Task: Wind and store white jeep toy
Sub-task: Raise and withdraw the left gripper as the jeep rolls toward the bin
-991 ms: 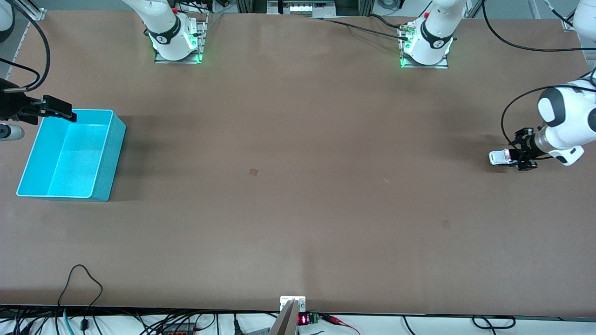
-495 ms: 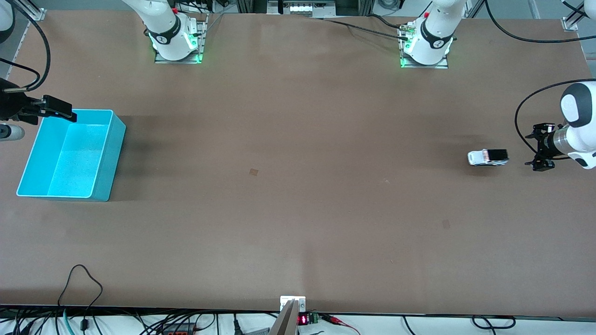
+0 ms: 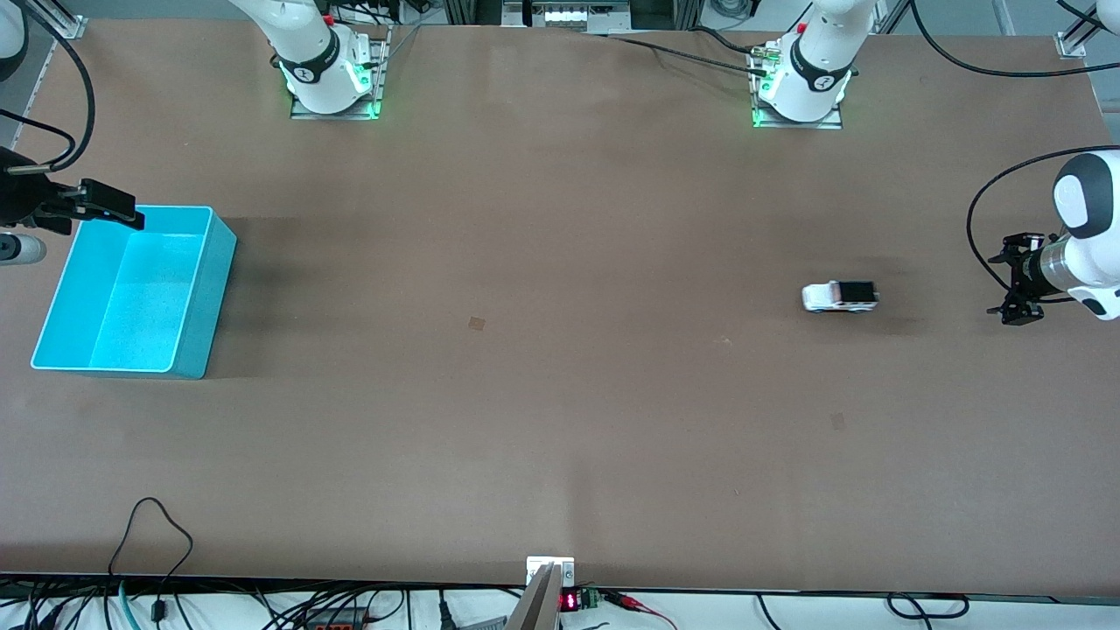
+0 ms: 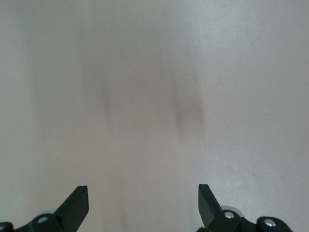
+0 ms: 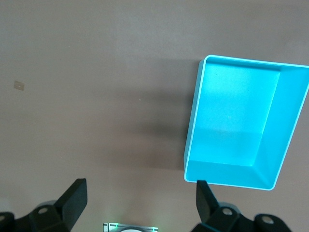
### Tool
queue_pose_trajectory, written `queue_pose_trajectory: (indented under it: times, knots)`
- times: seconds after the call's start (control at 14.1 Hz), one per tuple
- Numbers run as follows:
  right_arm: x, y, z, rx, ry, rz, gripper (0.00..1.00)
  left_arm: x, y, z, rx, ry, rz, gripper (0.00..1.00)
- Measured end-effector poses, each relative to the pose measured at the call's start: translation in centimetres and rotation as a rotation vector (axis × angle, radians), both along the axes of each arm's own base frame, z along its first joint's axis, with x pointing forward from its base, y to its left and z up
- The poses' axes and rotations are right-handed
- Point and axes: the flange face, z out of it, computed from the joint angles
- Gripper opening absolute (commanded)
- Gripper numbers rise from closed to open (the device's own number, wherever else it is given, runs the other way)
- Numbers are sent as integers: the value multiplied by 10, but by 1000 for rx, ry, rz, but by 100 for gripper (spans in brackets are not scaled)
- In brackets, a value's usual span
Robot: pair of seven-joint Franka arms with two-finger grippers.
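The white jeep toy (image 3: pixel 840 297), tiny with a black roof panel, stands on the table toward the left arm's end, apart from both grippers. My left gripper (image 3: pixel 1015 290) is open and empty at the table's left-arm end, with the jeep well away from it toward the table's middle; its wrist view (image 4: pixel 143 198) shows only bare table. The cyan bin (image 3: pixel 136 290) stands empty at the right arm's end. My right gripper (image 3: pixel 109 204) is open and empty, held over the bin's rim; the bin also shows in the right wrist view (image 5: pixel 244 123).
The two arm bases (image 3: pixel 328 70) (image 3: pixel 801 83) stand along the table's edge farthest from the front camera. Cables (image 3: pixel 153 542) hang at the edge nearest the front camera. A small square mark (image 3: pixel 476 323) lies on the brown table.
My left gripper let go of the jeep and drew back toward the table's end. The jeep has rolled on its own toward the table's middle. The right arm has not moved.
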Motion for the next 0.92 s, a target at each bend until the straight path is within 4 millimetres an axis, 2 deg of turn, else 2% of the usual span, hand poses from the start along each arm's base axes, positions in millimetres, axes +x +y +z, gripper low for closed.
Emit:
queue_pose_trajectory:
  times: [0.42,0.92]
  knots:
    - [0,0,0,0,-2,-1,100,8,-18,2,-4,-6,-31,100]
    - [0,0,0,0,-4,-1,100,21,-53,18,-6,-21,-78,100]
